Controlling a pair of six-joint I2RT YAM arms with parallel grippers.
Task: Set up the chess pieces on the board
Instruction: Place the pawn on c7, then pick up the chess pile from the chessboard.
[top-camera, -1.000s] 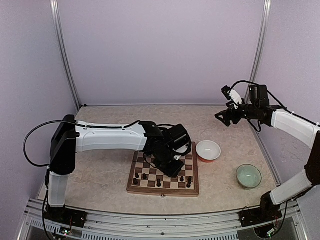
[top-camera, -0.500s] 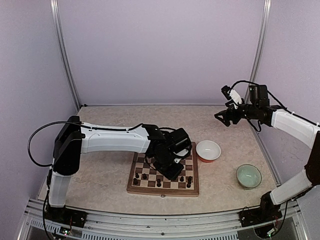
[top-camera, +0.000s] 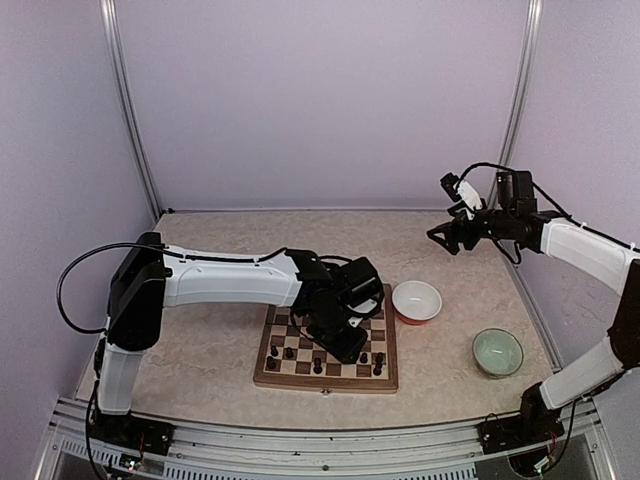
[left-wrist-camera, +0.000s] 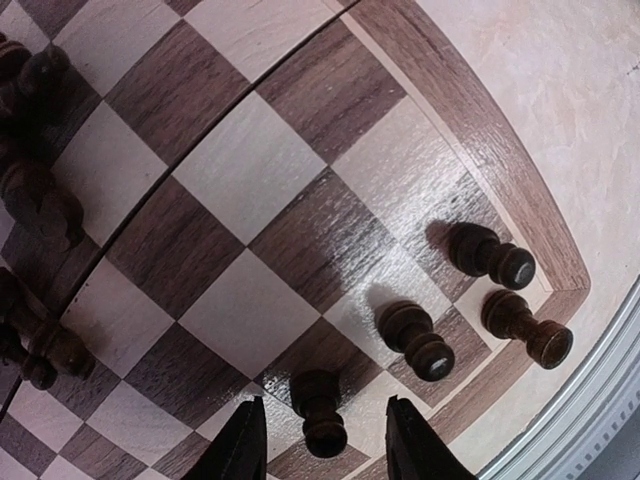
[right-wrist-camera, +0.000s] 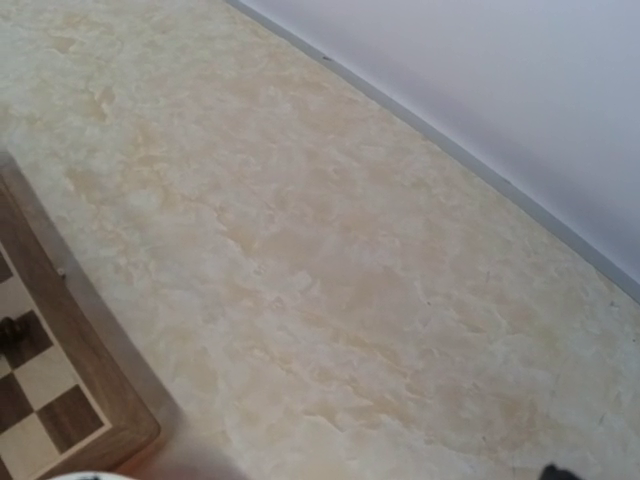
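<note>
Shows the left gripper (left-wrist-camera: 327, 440) low over the board (left-wrist-camera: 250, 180), jaws spread around one of the chess pieces (left-wrist-camera: 318, 400) without touching, three more standing near at the corner. Cannot tell the jaw state of the right gripper (top-camera: 446, 237), raised well apart.

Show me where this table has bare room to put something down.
Bare: the table from the board back to the wall. Crowded: the board's near rows, with chess pieces and the left end effector; a white bowl to its right.
</note>
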